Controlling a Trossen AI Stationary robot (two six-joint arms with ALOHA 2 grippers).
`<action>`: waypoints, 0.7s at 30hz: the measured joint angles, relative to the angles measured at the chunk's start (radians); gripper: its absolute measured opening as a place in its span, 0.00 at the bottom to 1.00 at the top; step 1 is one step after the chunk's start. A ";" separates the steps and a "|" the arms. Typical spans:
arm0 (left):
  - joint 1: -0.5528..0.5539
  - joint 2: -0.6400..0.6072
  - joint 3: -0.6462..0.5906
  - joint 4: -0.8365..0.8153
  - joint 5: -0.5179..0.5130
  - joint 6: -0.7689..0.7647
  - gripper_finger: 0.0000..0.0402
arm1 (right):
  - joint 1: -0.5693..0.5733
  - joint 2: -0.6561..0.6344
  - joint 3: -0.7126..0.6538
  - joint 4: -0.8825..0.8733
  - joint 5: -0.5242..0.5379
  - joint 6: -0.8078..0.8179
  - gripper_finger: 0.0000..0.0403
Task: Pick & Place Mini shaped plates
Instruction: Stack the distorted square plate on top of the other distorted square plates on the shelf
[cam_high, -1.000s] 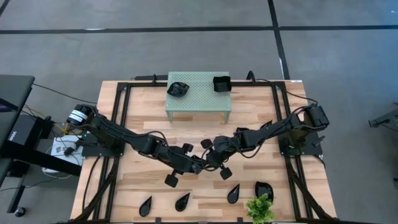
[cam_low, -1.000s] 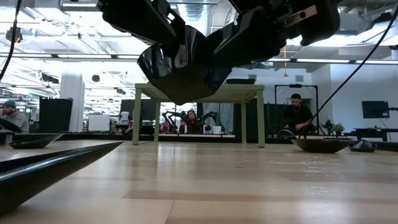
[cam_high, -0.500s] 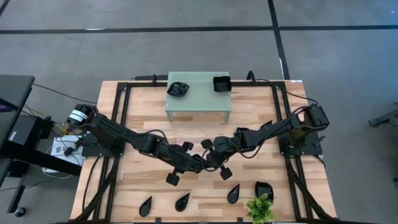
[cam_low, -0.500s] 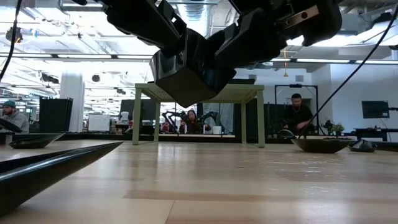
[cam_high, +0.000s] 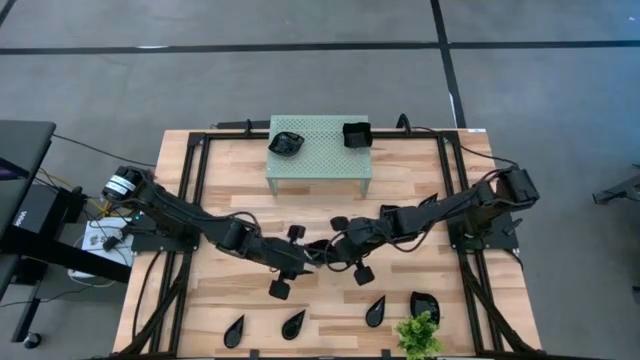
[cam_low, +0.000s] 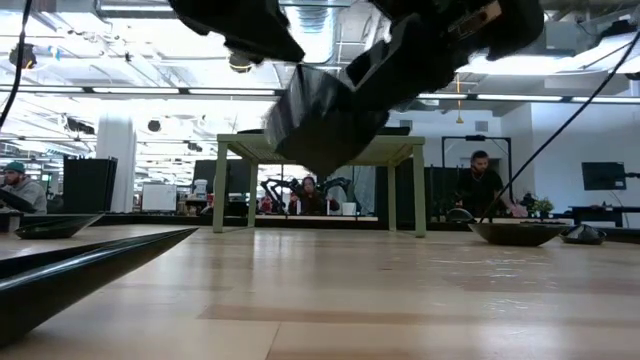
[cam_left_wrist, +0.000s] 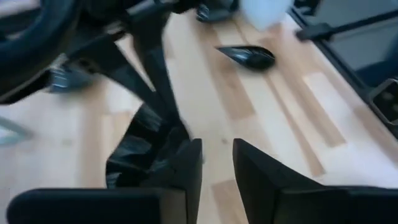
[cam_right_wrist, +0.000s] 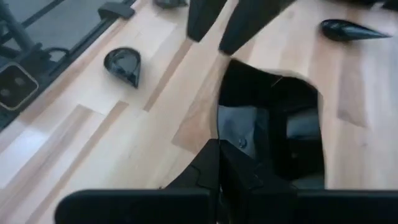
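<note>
A glossy black wavy-edged square plate (cam_right_wrist: 273, 118) hangs above the table's middle; it also shows in the low view (cam_low: 325, 115). My right gripper (cam_high: 324, 249) is shut on it. My left gripper (cam_high: 302, 258) is open just to the plate's left and clear of it; its two fingers stand apart in the left wrist view (cam_left_wrist: 217, 152). Two more black plates (cam_high: 286, 142) (cam_high: 356, 134) rest on the pale green perforated stand (cam_high: 320, 155). Several teardrop plates (cam_high: 294, 322) lie flat along the table's near edge. My right gripper pinches the plate's rim (cam_right_wrist: 239, 144) between its two fingers, at the side nearest its wrist. The fingers come from the table's right, slanting down. The plate is lifted clear of the table and tilted, its free side lower in the low view.
The stand is at the far middle of the table. A small green plant (cam_high: 418, 335) stands at the near right beside a rounded plate (cam_high: 424, 305). Bare wood lies under both grippers. Black frame rails (cam_high: 196, 200) run along the table's sides. People sit in the room beyond.
Both grippers were on the plate a second ago. My left gripper has let go and barely moved. The plate stays in my right gripper, has tipped to a steeper slant and has shifted a little.
</note>
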 joint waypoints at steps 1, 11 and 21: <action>-0.010 -0.018 0.000 -0.002 -0.040 0.002 0.23 | 0.000 -0.019 0.000 -0.030 0.010 0.002 0.00; -0.046 -0.224 -0.061 0.002 -0.151 -0.004 0.23 | -0.057 -0.341 0.000 -0.295 0.542 -0.175 0.01; 0.022 -0.260 -0.174 0.079 -0.154 -0.006 0.22 | -0.434 -0.474 0.001 -0.221 0.628 -0.383 0.00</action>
